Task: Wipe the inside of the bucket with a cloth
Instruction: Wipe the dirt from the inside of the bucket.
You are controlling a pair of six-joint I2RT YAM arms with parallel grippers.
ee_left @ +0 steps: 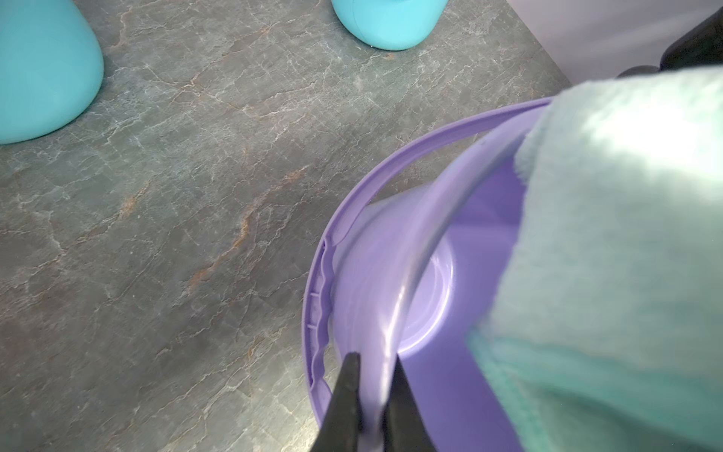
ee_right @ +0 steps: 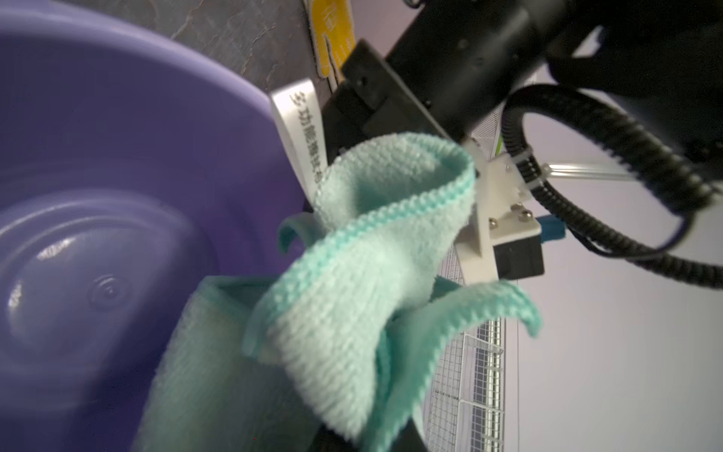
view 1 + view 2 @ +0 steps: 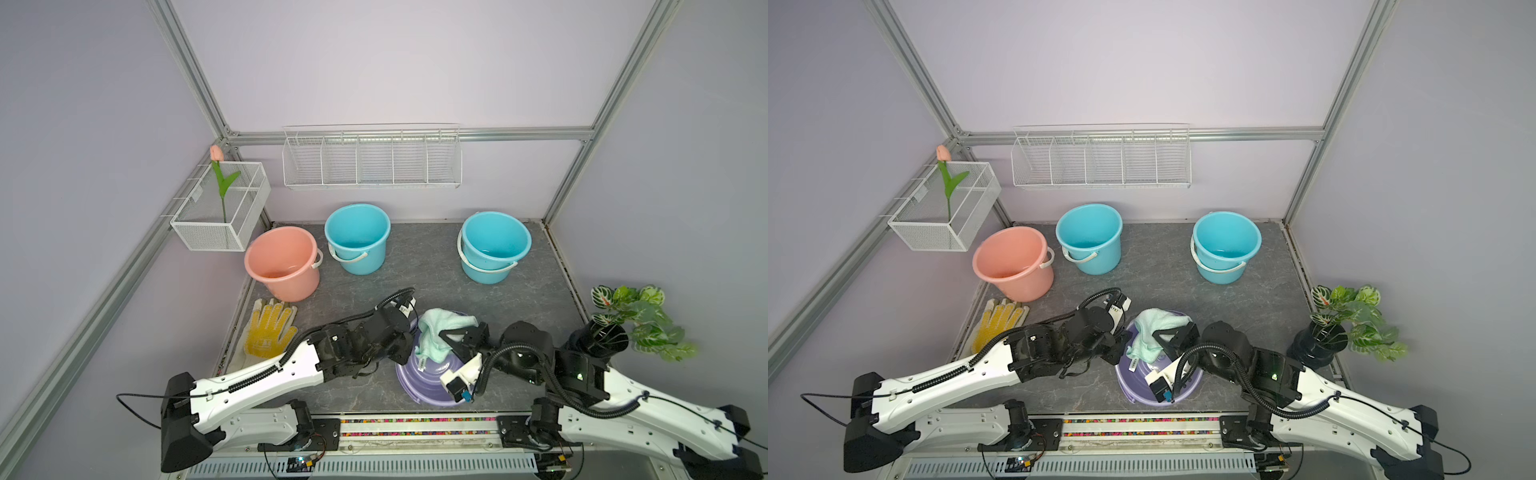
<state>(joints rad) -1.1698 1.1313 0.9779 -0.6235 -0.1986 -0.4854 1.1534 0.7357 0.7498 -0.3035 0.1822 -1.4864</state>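
Note:
A purple bucket [image 3: 419, 386] [image 3: 1133, 388] stands tilted near the front middle of the table. My left gripper [image 3: 410, 341] [image 1: 375, 358] is shut on its left rim, with one finger [image 1: 348, 391] outside the wall and the other inside. The cloth [image 3: 436, 332] [image 3: 1154, 328], mint-green with a white label [image 2: 299, 129], hangs bunched over the bucket's mouth. My right gripper [image 3: 444, 333] [image 3: 1158, 332] is shut on it from the right. In the right wrist view the cloth [image 2: 352, 293] covers the fingertips, and the bucket's inside [image 2: 98, 176] shows beside it.
A pink bucket [image 3: 282, 262], a blue bucket [image 3: 357, 237] and a second blue bucket [image 3: 494, 245] stand at the back. A yellow-dotted glove [image 3: 270, 328] lies at the left edge. A potted plant [image 3: 623, 324] stands at the right. Wire baskets [image 3: 372, 158] hang on the walls.

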